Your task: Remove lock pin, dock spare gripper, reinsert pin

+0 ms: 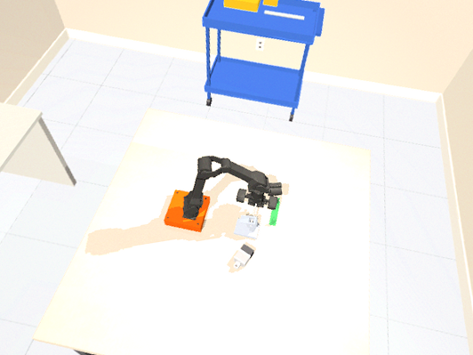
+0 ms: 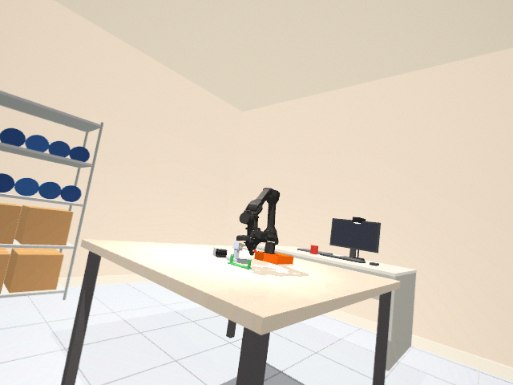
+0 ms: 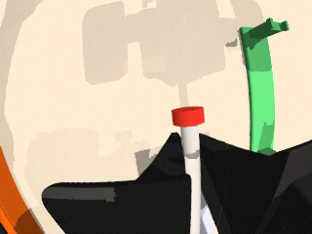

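The lock pin [image 3: 192, 168], white with a red head, stands between my fingers in the wrist view. My gripper [image 3: 189, 146] [image 2: 251, 252] is shut on its shaft, below the head. The pin's far end runs out of the wrist view, so how deep it sits in the socket is hidden. The pale grey mount [image 1: 241, 229] [image 2: 236, 254] stands on the table right beside my gripper. The spare gripper [image 1: 243, 256] [image 2: 220, 253], white with a dark end, lies on the table on the mount's far side from my fingers, apart from the mount.
A green rack [image 1: 274, 215] [image 2: 240, 265] [image 3: 262, 102] with an upright post at each end lies close beside the mount and my gripper. The orange arm base [image 1: 183, 223] [image 2: 283, 259] is on the mount's other side. A blue cart [image 1: 254, 81] stands beyond the table.
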Motion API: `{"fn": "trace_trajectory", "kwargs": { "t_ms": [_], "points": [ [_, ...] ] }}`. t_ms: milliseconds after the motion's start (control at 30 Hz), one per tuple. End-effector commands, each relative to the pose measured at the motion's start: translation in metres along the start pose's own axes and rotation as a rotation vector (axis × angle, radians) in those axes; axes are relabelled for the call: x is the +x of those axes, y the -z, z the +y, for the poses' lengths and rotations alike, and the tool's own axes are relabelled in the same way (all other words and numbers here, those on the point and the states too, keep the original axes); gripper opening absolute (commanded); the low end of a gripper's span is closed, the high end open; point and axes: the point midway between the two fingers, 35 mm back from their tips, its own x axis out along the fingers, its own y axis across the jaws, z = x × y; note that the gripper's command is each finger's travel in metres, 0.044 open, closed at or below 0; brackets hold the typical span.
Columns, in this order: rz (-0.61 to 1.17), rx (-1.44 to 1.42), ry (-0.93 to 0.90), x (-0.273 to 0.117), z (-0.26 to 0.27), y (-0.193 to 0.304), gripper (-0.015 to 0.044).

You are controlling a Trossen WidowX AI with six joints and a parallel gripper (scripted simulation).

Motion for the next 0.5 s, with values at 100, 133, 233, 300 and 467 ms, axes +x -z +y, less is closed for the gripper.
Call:
{"fn": "trace_trajectory", "kwargs": {
  "t_ms": [100,133,233,300,467],
  "points": [
    [-0.019,-0.002,0.000,-0.002,-0.002,-0.007,0.0000],
    [-0.019,-0.002,0.000,-0.003,-0.002,-0.007,0.0000],
    [-0.020,-0.003,-0.001,-0.004,-0.002,-0.010,0.0000],
    [-0.020,-0.003,-0.002,-0.004,-0.003,-0.011,0.0000],
    [-0.020,-0.003,-0.004,-0.004,-0.002,-0.014,0.0000]
  ]
}}
